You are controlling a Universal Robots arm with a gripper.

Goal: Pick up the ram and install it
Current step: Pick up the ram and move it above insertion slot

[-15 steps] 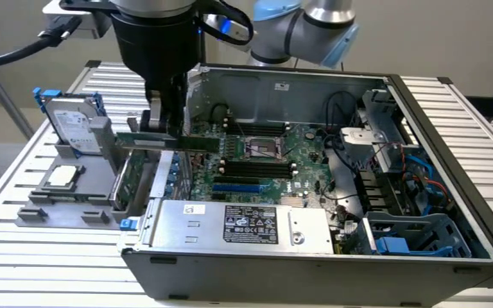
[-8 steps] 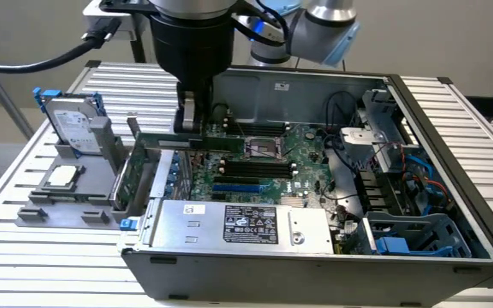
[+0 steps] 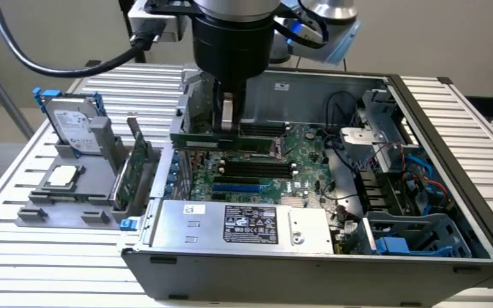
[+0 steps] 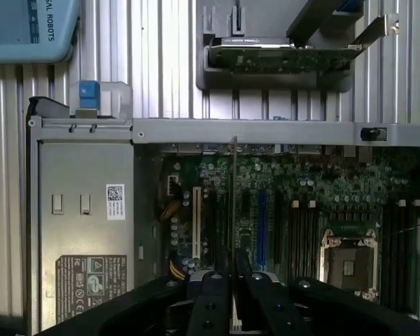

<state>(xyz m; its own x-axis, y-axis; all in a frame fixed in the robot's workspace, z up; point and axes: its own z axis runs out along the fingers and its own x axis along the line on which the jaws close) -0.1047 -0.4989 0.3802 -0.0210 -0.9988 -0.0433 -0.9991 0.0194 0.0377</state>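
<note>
Presently the hand [image 3: 226, 128] is closed on the ram [image 3: 197, 138], hanging clear above the motherboard [image 3: 307, 154] slots.

The arm [image 3: 233, 38] reaches straight down with its wrist vertical. The gripper [image 3: 228, 127] points downward, its two fingers [image 4: 210, 301] pressed close together, clamping the ram [image 3: 197, 138] between them.
</note>
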